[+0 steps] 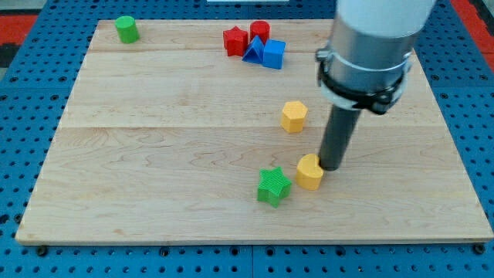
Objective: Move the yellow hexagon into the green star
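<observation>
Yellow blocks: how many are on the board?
2. One yellow hexagon stands right of centre; another yellow block lies below it, between the green star and my tip.

A green cylinder (126,29) stands top-left; red blocks (235,41) and blue blocks (273,54) huddle top-centre.

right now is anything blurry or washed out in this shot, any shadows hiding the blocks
Camera view: lighting even, blocks sharp; the arm's pale upper housing is cropped at the view's top. Soft shadows only; none hides the green star or the yellow block beside my tip. The yellow hexagon reads clearly.
</observation>
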{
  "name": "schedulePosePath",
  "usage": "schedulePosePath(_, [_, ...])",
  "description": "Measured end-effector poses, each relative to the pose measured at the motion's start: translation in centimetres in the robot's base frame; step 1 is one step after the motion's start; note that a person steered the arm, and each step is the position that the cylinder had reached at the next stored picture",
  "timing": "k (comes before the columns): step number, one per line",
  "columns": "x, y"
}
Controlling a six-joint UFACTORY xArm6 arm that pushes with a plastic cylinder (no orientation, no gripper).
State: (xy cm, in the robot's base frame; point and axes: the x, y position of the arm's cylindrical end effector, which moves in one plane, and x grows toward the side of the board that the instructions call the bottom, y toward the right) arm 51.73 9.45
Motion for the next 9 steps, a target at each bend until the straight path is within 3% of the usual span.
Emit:
schedulePosePath(1, [-0.6, -1.8])
schedulePosePath(2, [-2.2, 0.4])
schedulePosePath(3, [-5.9, 6.1])
schedulePosePath(4, [-10.5, 7.1])
schedulePosePath(5, [-10.6, 0.0])
schedulePosePath(7, [-6.8, -4.8])
schedulePosePath(8, [-12.7, -5.6])
schedulePosePath(9, [-12.5, -10.0])
